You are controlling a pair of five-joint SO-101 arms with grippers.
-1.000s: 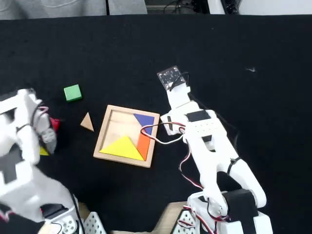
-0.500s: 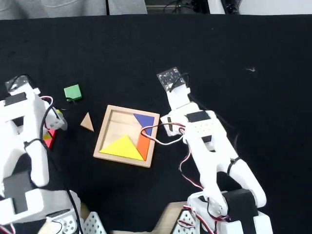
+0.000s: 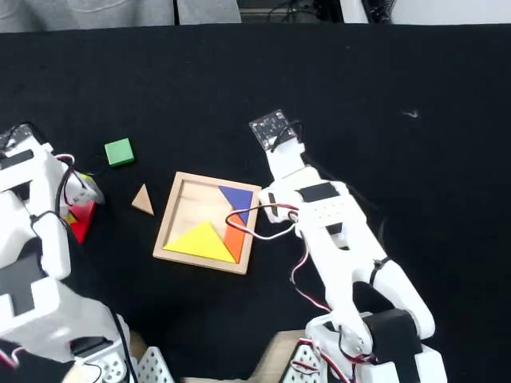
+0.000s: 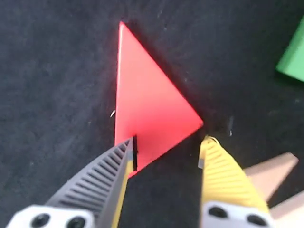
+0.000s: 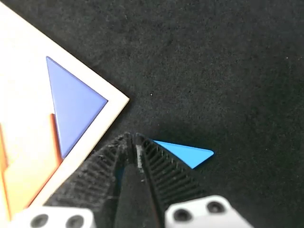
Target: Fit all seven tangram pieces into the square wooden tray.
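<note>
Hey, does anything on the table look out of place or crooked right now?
The wooden tray sits askew, turned slightly clockwise in the high view. A light blue piece lies outside it, just off one corner and partly under the right claw. Nothing looks damaged or spilled.

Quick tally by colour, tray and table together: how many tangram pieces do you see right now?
yellow triangle: 1, in the tray
orange piece: 1, in the tray
dark blue triangle: 1, in the tray
green square: 1, on the table
tan triangle: 1, on the table
red triangle: 1, on the table
light blue piece: 1, on the table
Total: 7
</note>
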